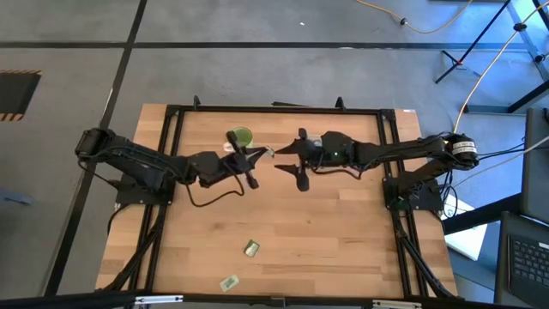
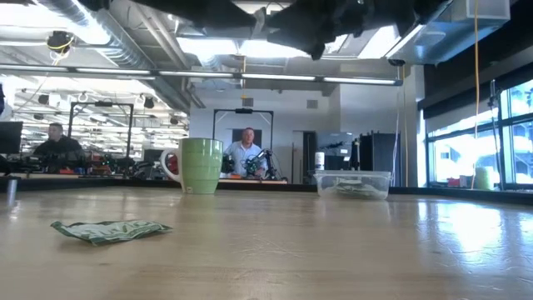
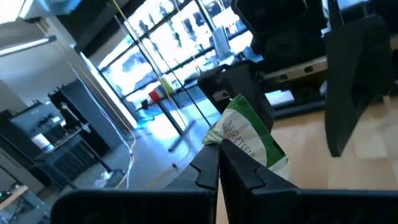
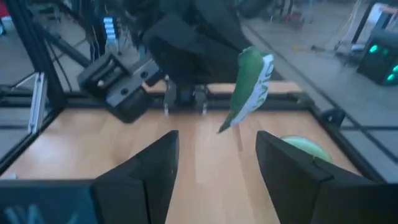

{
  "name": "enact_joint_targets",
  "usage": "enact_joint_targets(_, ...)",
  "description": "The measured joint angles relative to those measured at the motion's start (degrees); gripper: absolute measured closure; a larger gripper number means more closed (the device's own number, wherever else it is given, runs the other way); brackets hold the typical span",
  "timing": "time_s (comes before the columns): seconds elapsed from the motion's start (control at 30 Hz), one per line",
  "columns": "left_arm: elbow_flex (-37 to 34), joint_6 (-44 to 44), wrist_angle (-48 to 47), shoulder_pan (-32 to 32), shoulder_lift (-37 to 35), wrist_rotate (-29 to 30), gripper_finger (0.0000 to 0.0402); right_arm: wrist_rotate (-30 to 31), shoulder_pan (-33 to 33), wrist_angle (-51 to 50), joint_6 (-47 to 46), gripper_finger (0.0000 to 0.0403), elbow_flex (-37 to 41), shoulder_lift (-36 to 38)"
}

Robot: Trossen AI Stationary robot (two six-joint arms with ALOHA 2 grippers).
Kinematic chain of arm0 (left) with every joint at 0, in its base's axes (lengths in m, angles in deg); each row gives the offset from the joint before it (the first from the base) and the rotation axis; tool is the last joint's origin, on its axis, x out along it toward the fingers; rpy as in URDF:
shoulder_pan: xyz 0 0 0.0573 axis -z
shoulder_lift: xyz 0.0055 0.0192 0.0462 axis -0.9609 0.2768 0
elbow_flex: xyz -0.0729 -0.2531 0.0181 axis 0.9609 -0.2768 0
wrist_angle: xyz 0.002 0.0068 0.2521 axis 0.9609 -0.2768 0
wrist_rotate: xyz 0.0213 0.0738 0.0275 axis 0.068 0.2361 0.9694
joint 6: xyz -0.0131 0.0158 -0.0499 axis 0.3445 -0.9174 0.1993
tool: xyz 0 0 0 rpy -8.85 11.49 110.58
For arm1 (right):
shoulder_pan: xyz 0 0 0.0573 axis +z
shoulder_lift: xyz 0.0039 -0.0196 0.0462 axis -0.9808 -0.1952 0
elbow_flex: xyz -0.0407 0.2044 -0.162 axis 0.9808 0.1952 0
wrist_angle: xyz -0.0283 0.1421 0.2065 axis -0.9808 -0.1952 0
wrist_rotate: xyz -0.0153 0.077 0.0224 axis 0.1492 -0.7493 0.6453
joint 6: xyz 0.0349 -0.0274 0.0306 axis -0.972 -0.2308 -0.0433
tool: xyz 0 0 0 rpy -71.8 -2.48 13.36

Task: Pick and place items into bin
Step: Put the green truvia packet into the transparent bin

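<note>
My left gripper (image 1: 257, 158) hovers over the table's far middle, shut on a green-and-white packet (image 3: 250, 135), which also shows in the right wrist view (image 4: 252, 87). My right gripper (image 1: 290, 165) faces it from the table's right, open (image 4: 214, 168), with the packet just ahead of its fingers and untouched. The clear bin (image 2: 353, 184) stands on the table with packets inside, right of a green mug (image 2: 201, 165). Two more packets lie flat near the table's near edge (image 1: 251, 248), (image 1: 229, 282); one of them shows in the low view (image 2: 111, 231). My left gripper pinches the packet's near end (image 3: 219, 147) between its two shut fingers (image 3: 244, 177). The fingers lie about level, pointing toward the table's right. The rest of the packet sticks out past the fingertips, standing on edge and lifted clear of the table.
The green mug (image 1: 240, 137) stands at the far middle, just beyond my left gripper. A black frame (image 1: 274, 109) runs round the table top. Bare wood (image 1: 326, 232) lies between the arms and the two loose packets. People sit in the room behind the table.
</note>
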Motion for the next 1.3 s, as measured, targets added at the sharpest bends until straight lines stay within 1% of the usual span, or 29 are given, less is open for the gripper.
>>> enact_joint_targets(0.13,0.0,-0.8,2.5,0.0,0.1,0.0,0.0398,1.8,0.0,2.6,0.0,0.0186,0.0,0.0)
enact_joint_targets(0.37,0.0,-1.8,3.3,-0.1,0.2,-0.1,0.0398,1.9,0.0,7.2,-1.6,0.0186,0.0,0.0)
enact_joint_targets(0.43,0.0,-2.2,4.9,-0.1,0.2,-0.3,0.0398,3.3,0.0,7.3,-1.7,0.0187,0.0,0.0)
enact_joint_targets(0.57,0.0,-4.5,6.4,-0.1,0.2,-0.7,0.0398,4.1,0.0,8.1,-1.7,0.0200,0.0,-0.6)
enact_joint_targets(0.7,0.0,-5.1,7.0,-0.9,0.2,-1.4,0.0398,4.2,0.0,9.1,-2.3,0.0227,0.0,-1.2)
enact_joint_targets(0.83,0.0,-4.8,7.1,-1.5,0.2,-2.3,0.0398,4.2,-0.3,9.4,-3.0,0.0263,0.0,-1.2)
enact_joint_targets(1.0,0.0,-4.7,7.0,-1.5,0.2,-2.3,0.0398,4.2,-0.3,10.0,-3.0,0.0315,0.0,-1.2)
enact_joint_targets(1.2,0.0,-4.8,7.0,-1.4,0.2,-4.2,0.0398,4.2,-0.3,9.9,-2.6,0.0382,0.0,-1.2)
enact_joint_targets(1.23,0.0,-4.7,7.0,-1.4,0.2,-4.3,0.0398,4.2,-0.3,9.9,-2.1,0.0391,0.0,-1.2)
enact_joint_targets(1.3,0.0,-4.8,6.9,-1.4,0.2,-4.3,0.0398,4.2,-0.3,9.9,-1.3,0.0396,0.0,-1.2)
